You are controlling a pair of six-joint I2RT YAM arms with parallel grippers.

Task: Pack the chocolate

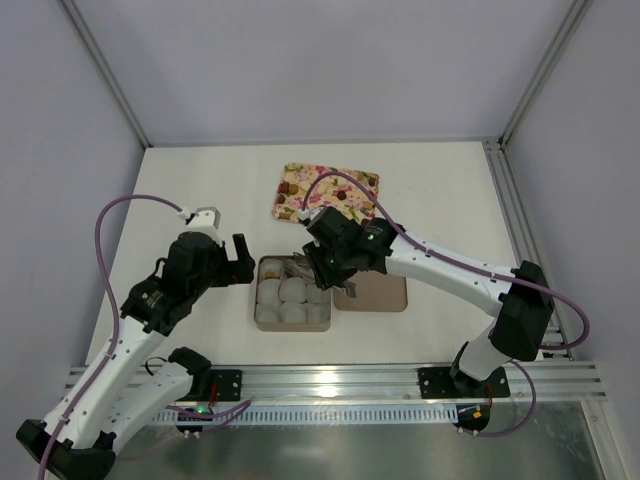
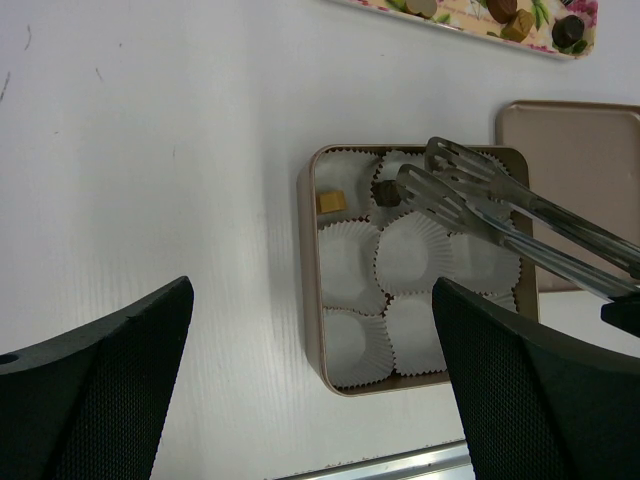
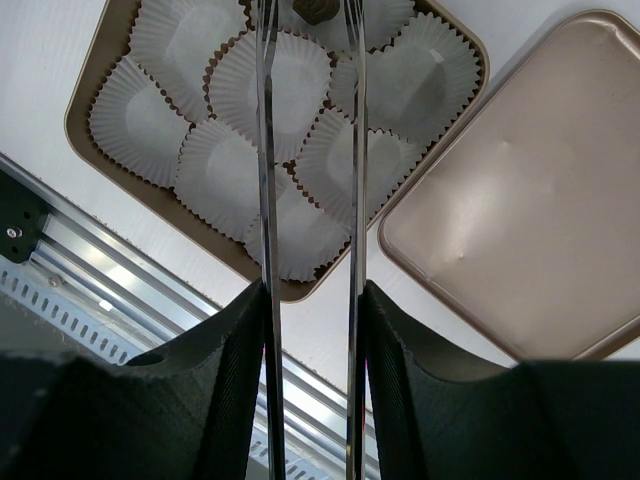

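Clasped metal tongs (image 3: 265, 150) in the right gripper (image 3: 312, 320), fingers pressed on both handles, blades parted ahead. Stretched that arm low from its base over the brown box (image 2: 308, 250) of white paper cups (image 2: 415, 250), directly under the blades. Found a dark bonbon (image 2: 388, 191) seated in a cup right at the blade tips; could not tell whether touched. Found a tan bonbon (image 2: 331, 201) in the corner cup just beside, and more bonbons (image 2: 518, 24) on the flowered tray (image 2: 455, 14) beyond the tips. Hovered with the left gripper (image 2: 312, 300) spread wide and empty, short of the box, elbow bent.
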